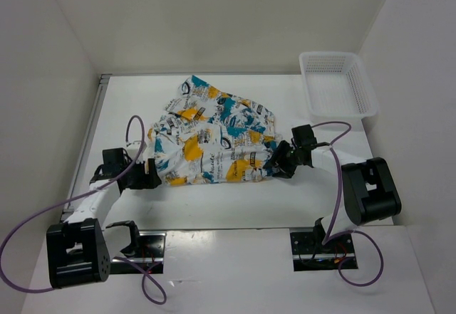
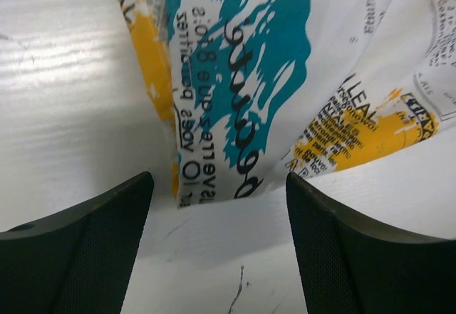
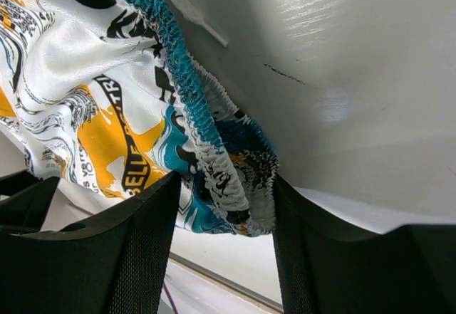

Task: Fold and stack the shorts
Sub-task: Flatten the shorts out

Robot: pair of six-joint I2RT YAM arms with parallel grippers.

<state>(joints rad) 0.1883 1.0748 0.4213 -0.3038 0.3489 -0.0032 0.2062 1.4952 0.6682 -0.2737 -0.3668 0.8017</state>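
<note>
The shorts [image 1: 214, 132], white cloth with teal and orange patches, lie spread and rumpled on the table's middle. My left gripper [image 1: 151, 173] is at their left edge, low over the table. In the left wrist view it [image 2: 219, 182] is open and empty, with the hem of the shorts [image 2: 285, 79] just beyond the fingertips. My right gripper [image 1: 276, 163] is at the shorts' near right corner. In the right wrist view it [image 3: 226, 186] is partly open around the bunched elastic waistband [image 3: 192, 100], which fills the gap between both fingers.
A white plastic mesh basket [image 1: 335, 82] stands at the back right. White walls enclose the table on the left, back and right. Purple cables loop from both arms near the front edge.
</note>
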